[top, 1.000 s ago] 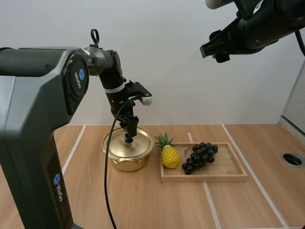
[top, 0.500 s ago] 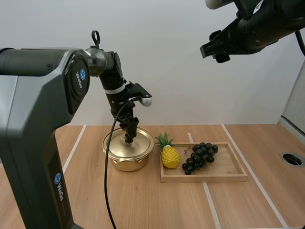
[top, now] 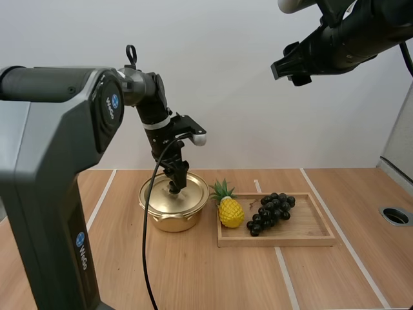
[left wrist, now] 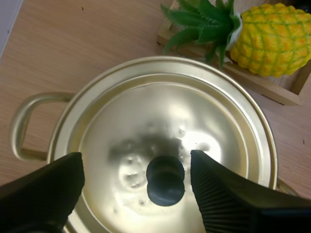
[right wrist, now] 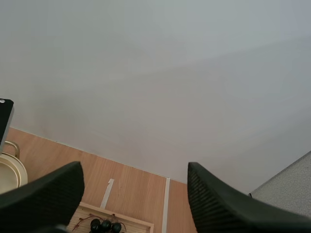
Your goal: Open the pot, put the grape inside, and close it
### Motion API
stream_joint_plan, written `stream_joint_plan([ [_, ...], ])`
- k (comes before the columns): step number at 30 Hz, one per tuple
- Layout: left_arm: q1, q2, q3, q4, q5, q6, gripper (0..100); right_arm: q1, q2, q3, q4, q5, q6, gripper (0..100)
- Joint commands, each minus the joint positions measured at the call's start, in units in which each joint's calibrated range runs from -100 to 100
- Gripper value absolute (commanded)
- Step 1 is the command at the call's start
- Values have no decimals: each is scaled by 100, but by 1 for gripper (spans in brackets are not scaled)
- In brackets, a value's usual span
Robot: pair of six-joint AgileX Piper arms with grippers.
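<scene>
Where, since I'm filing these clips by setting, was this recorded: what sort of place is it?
Most likely a robotics lab test bench, not a kitchen: a wooden table marked with white tape lines, a plastic-looking pineapple beside grapes in a tray, and the left gripper over a lidded pot.

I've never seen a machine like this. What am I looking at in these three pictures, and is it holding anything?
Two robot arms, each ending in a two-fingered gripper. One picture looks down from behind them; the other two come from cameras on the wrists. On the table stand a golden pot, lid on, and a wooden tray with a pineapple and dark grapes. The left gripper is open, fingers either side of the lid's black knob. The right gripper hangs high, open and empty.
</scene>
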Motion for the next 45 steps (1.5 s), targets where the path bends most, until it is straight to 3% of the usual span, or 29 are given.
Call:
stream_joint_plan([
  [1,-23,102,-50,-95,16,-32,100,-18,-80,-55,16,32,-27,100],
  [13,-23,126,-50,226,16,-344,100,-18,-80,-55,16,32,-27,100],
  [15,-23,126,-50,238,16,-344,75,-18,-80,-55,16,32,-27,100],
  [19,-23,126,-50,251,16,-419,2,-18,-80,-55,16,32,-27,100],
  [31,-23,-460,-50,251,16,-561,0,-18,-80,-55,16,-50,-27,100],
  [39,-23,-2366,-200,251,16,-624,0,-18,-80,-55,16,-643,-27,100],
  [45,-23,-3669,-991,262,16,-1178,0,-18,-80,-55,16,-623,-27,100],
])
